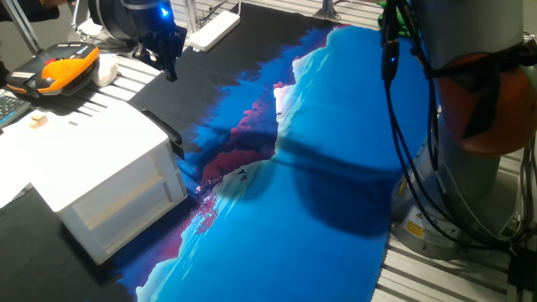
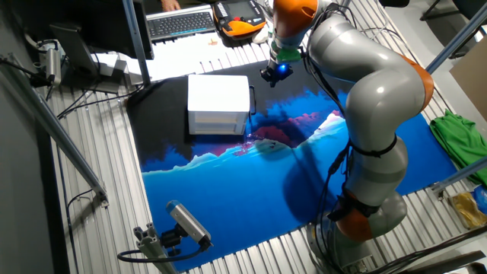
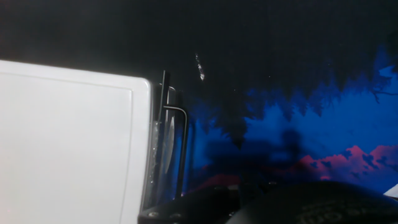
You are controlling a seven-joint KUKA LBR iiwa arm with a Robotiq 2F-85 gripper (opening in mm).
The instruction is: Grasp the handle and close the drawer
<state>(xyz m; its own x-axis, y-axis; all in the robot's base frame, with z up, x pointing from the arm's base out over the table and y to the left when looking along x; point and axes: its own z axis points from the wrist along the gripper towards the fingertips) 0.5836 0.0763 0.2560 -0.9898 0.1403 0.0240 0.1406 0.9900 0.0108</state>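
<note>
The white cabinet (image 1: 92,159) stands on the black part of the cloth, also seen in the other fixed view (image 2: 219,100). The drawer front (image 3: 155,155) faces the blue cloth and sits nearly flush with the cabinet body. The slim black handle (image 1: 168,132) (image 2: 252,99) (image 3: 183,146) is fixed to it. My gripper (image 1: 168,63) (image 2: 275,74) hangs in the air above and beyond the handle, apart from it and holding nothing. Its fingers look dark and blurred, so I cannot tell the gap between them.
A blue, red and black cloth (image 1: 336,168) covers the table. An orange and black pendant (image 1: 63,69) and a keyboard (image 2: 181,23) lie behind the cabinet. The arm's base (image 2: 365,213) and hanging cables (image 1: 411,151) stand at the right. A green cloth (image 2: 456,137) lies far right.
</note>
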